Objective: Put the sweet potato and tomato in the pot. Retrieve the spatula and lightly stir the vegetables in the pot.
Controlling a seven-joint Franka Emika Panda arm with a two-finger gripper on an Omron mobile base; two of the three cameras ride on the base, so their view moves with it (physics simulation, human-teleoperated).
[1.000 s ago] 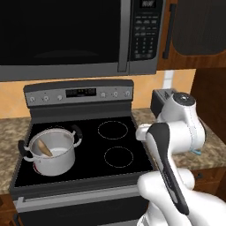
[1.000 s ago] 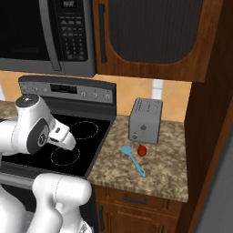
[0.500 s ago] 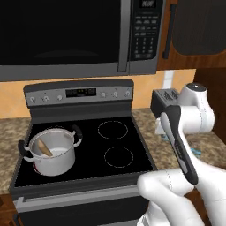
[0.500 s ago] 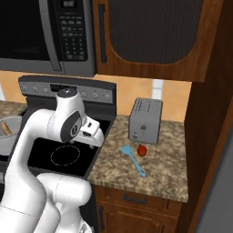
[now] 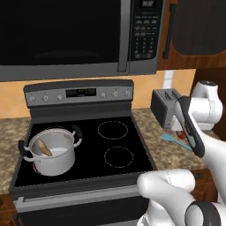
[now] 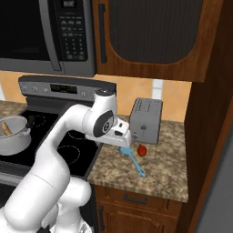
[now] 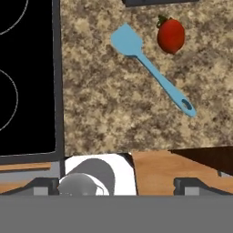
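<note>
The steel pot (image 5: 55, 164) stands on the stove's front left burner, and the tan sweet potato (image 5: 43, 148) leans inside it; both also appear at the left of the right base view, pot (image 6: 11, 142) and sweet potato (image 6: 5, 128). On the granite counter right of the stove lie the red tomato (image 6: 142, 150) (image 7: 171, 36) and the blue spatula (image 6: 134, 160) (image 7: 150, 68), side by side and apart. My gripper (image 7: 118, 183) hovers open and empty above that counter, just left of the spatula's blade. Part of the spatula's handle is hidden behind my arm in the left base view.
A steel toaster (image 6: 146, 120) stands right behind the tomato. The black stove top (image 7: 27, 91) borders the counter (image 7: 104, 104) on the left. A tall wooden cabinet side (image 6: 205, 136) closes off the counter's right end. A microwave (image 5: 79, 35) hangs over the stove.
The arm has swung to the right, from over the stove to above the counter beside the spatula and tomato. The gripper stayed open; the pot and vegetables have not moved.
</note>
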